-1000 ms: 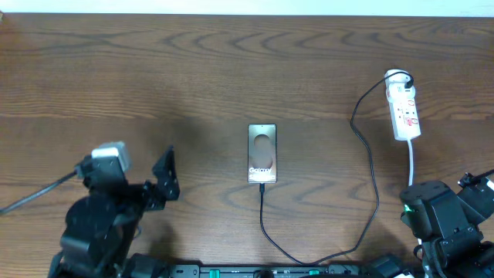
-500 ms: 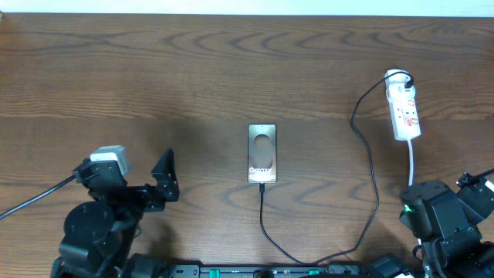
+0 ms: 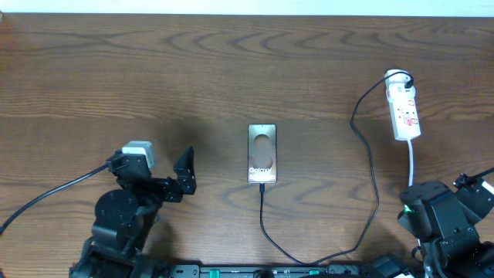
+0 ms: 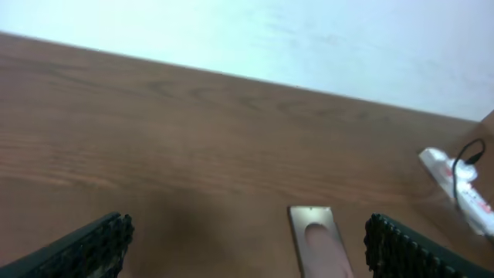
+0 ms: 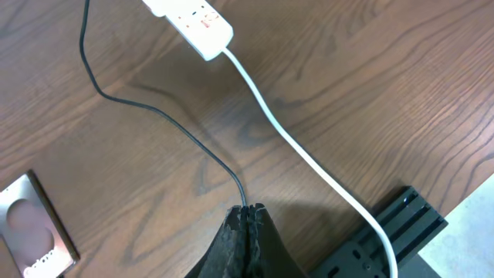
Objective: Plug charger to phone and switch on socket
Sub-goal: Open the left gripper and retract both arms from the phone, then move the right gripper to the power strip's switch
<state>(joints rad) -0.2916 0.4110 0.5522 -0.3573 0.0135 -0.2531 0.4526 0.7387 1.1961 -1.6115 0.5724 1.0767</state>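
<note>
Wide open and empty, left gripper [image 4: 245, 249] faces the flat brownish-grey phone [image 3: 262, 153] at the centre of the table [image 3: 247, 69], likely to steady it; right gripper [image 5: 245, 220] rests closed by the front-right corner.

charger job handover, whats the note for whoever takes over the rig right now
Left gripper: fingers wide open, empty, hovering left of the phone.
Right gripper: fingers shut, nothing visibly held, at front right, short of the socket.
Charger: one end in the socket, tip at the phone's near edge. It looks plugged in, but seating is unconfirmed.
Left to do: switch the socket on. Whether it is on already cannot be read, and neither gripper is near it.
</note>
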